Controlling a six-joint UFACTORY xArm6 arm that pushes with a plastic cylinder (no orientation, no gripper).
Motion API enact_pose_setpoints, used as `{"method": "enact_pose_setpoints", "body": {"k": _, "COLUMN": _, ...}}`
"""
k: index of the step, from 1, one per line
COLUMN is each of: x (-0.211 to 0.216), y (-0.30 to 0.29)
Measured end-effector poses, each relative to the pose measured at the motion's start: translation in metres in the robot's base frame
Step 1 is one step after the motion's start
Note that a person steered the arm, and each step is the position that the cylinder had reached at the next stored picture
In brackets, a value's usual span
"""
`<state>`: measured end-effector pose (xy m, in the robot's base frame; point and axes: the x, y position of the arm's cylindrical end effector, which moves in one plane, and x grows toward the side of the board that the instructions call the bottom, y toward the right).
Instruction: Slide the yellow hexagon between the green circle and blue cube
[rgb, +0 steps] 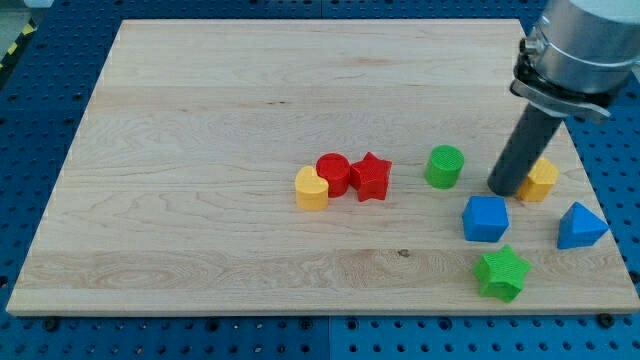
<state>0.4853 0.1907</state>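
Note:
The yellow hexagon (541, 181) lies at the view's right, partly hidden behind my rod. My tip (504, 190) rests on the board just left of the hexagon, touching or nearly touching it. The green circle (444, 166) stands to the tip's left. The blue cube (485, 218) lies just below the tip. The tip sits in the gap between the green circle, the blue cube and the hexagon.
A yellow heart (311, 188), a red circle (333, 174) and a red star (371, 177) sit in a row at the board's middle. A blue triangle (581, 226) and a green star (501, 272) lie at the lower right. The wooden board (200, 120) ends near them.

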Motion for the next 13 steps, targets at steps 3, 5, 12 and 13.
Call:
{"method": "enact_pose_setpoints", "body": {"k": 3, "x": -0.051, "y": 0.048}}
{"method": "enact_pose_setpoints", "body": {"k": 5, "x": -0.008, "y": 0.087}}
{"method": "enact_pose_setpoints", "body": {"k": 12, "x": 0.003, "y": 0.044}}
{"method": "enact_pose_setpoints", "body": {"k": 13, "x": 0.005, "y": 0.044}}
